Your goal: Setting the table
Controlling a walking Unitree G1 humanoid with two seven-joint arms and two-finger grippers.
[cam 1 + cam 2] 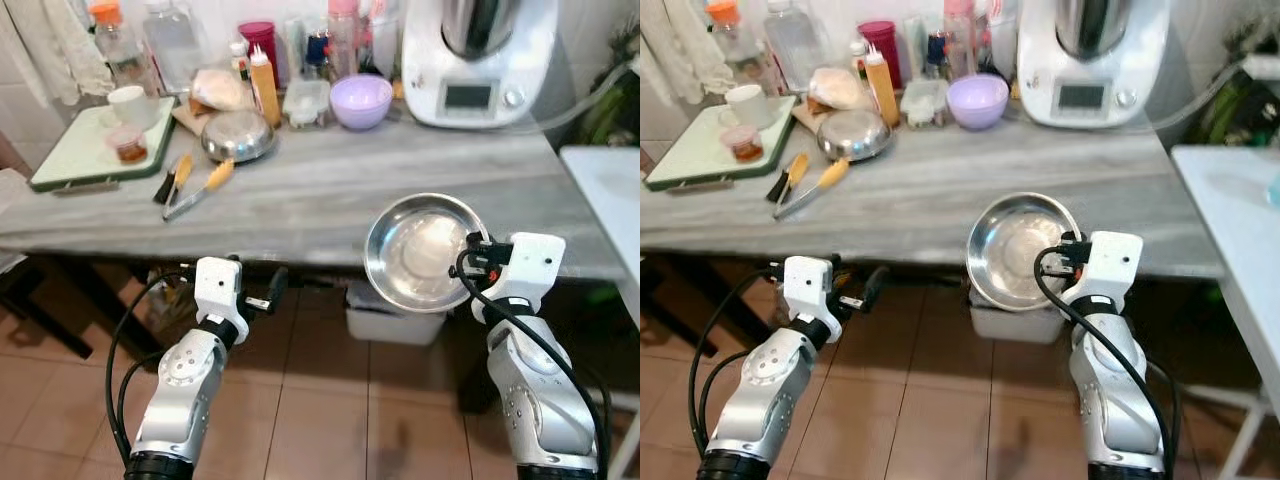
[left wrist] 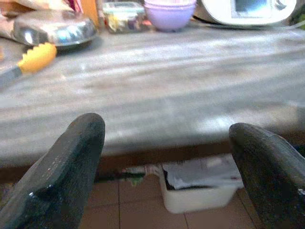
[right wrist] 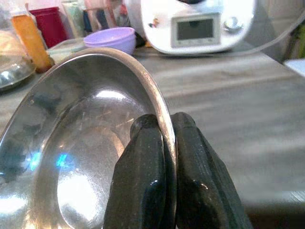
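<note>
Steel bowl point(image 1: 420, 250) hollow, rim pinched by right pincer point(image 3: 164, 143).

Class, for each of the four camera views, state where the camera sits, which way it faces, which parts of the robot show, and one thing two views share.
Left eye view: on the head, looking down at the grey counter; both silver arms show, the right gripper holding a steel bowl.
Right eye view: same scene beside it.
Left wrist view: along the open left gripper toward the counter edge and a white bin.
Right wrist view: along fingers pinching the bowl's rim.
Shared: the purple bowl appears in both wrist views.
</note>
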